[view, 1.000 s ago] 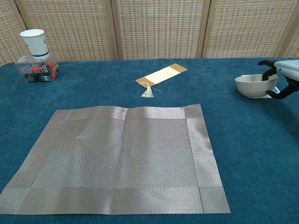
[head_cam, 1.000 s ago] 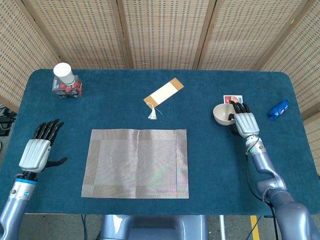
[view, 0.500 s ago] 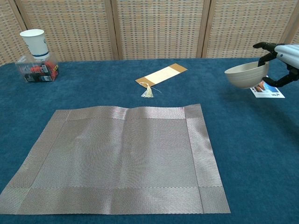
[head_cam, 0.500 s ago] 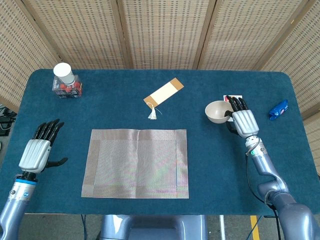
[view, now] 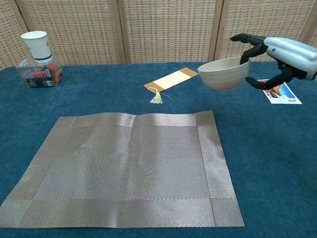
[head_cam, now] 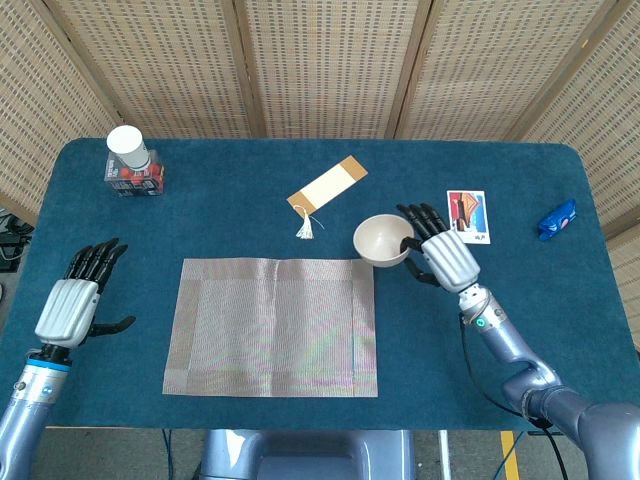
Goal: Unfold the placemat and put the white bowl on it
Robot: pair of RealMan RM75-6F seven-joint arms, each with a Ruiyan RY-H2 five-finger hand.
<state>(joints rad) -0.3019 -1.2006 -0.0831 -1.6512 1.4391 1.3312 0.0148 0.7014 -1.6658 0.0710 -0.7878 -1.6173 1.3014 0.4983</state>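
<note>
one step remains: the placemat (head_cam: 272, 326) lies flat and unfolded, and our right hand (head_cam: 440, 256) pinches the white bowl (head_cam: 382, 240) by its rim, in the air just off the mat's far right corner. we carry it level to mid-mat, lower until it sits, then release. left hand (head_cam: 72, 302) hovers with fingers apart, holding nothing, beside the mat.

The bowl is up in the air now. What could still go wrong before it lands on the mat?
The right hand holds the white bowl only by its rim, lifted clear of the table, so it might tip or slip. It is near the placemat's right edge, and set down too soon it could end up half off the mat or wrinkle it.
</note>
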